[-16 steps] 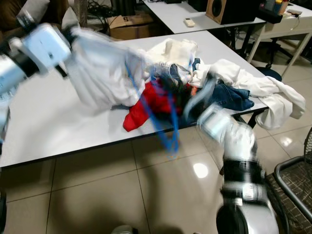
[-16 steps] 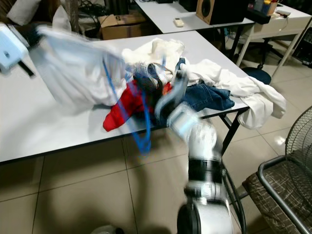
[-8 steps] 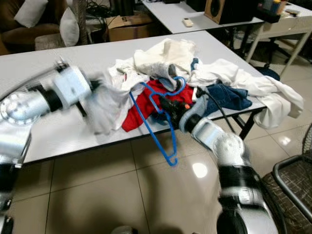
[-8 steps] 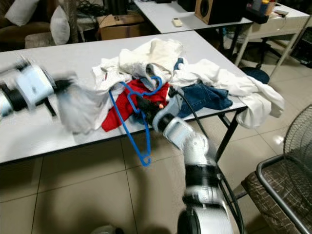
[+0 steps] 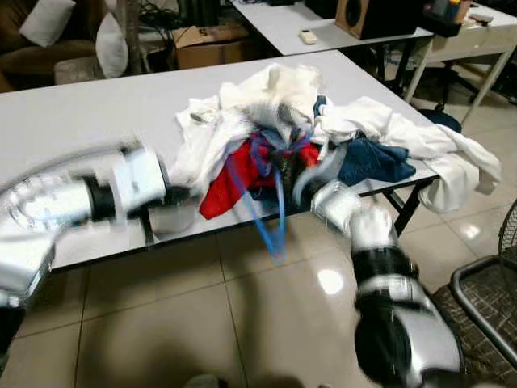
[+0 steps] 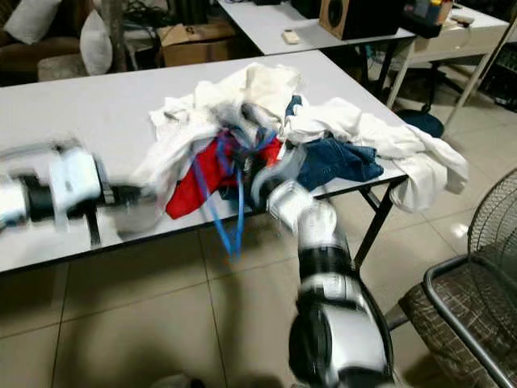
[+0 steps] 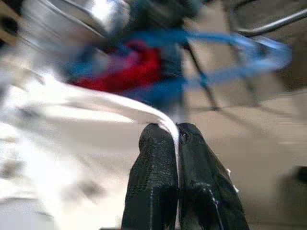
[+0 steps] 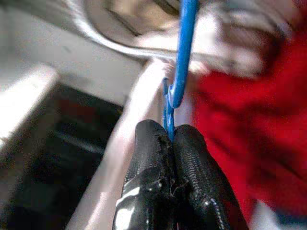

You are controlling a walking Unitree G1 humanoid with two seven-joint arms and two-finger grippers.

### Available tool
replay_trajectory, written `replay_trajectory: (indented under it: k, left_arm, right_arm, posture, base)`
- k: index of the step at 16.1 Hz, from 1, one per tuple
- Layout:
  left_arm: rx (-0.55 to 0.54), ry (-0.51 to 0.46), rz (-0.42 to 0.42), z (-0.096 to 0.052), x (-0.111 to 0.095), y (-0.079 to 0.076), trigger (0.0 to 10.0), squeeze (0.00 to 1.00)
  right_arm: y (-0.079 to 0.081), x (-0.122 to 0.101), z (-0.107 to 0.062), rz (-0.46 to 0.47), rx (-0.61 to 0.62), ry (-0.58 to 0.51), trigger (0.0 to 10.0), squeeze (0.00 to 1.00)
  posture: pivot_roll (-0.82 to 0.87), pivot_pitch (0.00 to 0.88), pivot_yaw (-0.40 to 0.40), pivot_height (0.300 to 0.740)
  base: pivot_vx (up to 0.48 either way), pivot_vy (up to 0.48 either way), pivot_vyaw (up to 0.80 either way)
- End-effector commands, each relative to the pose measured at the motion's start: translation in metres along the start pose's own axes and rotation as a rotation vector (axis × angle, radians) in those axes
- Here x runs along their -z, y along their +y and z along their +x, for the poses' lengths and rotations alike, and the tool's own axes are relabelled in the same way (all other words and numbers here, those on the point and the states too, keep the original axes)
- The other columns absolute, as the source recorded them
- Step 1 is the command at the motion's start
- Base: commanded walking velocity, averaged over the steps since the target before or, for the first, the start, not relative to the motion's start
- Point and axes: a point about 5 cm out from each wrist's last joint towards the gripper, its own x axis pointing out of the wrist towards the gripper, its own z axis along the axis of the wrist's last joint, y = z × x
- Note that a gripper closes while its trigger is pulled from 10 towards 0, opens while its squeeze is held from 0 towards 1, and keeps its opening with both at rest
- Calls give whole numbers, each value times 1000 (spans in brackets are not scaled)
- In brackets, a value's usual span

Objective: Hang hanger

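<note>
A tiled room with a grey table (image 5: 73, 113) carrying a heap of clothes (image 5: 323, 121). In the left eye view, the blurred left arm reaches from nine o'clock along the table's front edge, its gripper (image 5: 179, 212) at a white cloth (image 5: 202, 145). The right arm rises from five o'clock to the blue hanger (image 5: 271, 206), which hangs over the table's front edge. In the left wrist view, the left gripper (image 7: 175, 132) is clamped on the white cloth. In the right wrist view, the right gripper (image 8: 169, 128) pinches the hanger wire, a red garment (image 8: 249, 139) beside it.
</note>
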Motion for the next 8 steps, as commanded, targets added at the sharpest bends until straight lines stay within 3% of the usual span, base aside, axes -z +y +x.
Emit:
replay_trajectory:
  k: [1, 3, 5, 7, 8]
  left_arm:
    - [53, -24, -45, 6, -2, -9, 0, 0]
    - [57, -67, -81, 11, -5, -12, 0, 0]
    - [102, -149, -134, 15, -17, -16, 0, 0]
    - [140, -299, -203, 21, -37, -21, 0, 0]
    - [144, -324, -217, 22, -40, -22, 0, 0]
  right_arm:
    - [31, 5, 17, 137, -86, -59, 10000, 0]
    - [41, 6, 24, 186, -110, -76, 10000, 0]
    - [64, 17, 36, 257, -168, -87, 10000, 0]
    - [71, 24, 40, 233, -170, -89, 10000, 0]
    - [71, 24, 41, 229, -165, -92, 10000, 0]
  posture:
    - [24, 14, 34, 740]
    - [28, 14, 32, 740]
    - [34, 13, 33, 740]
    - [33, 17, 39, 740]
    - [33, 17, 39, 740]
  base:
    - [0, 0, 0]
    - [0, 0, 0]
    - [0, 0, 0]
    - [0, 0, 0]
    - [0, 0, 0]
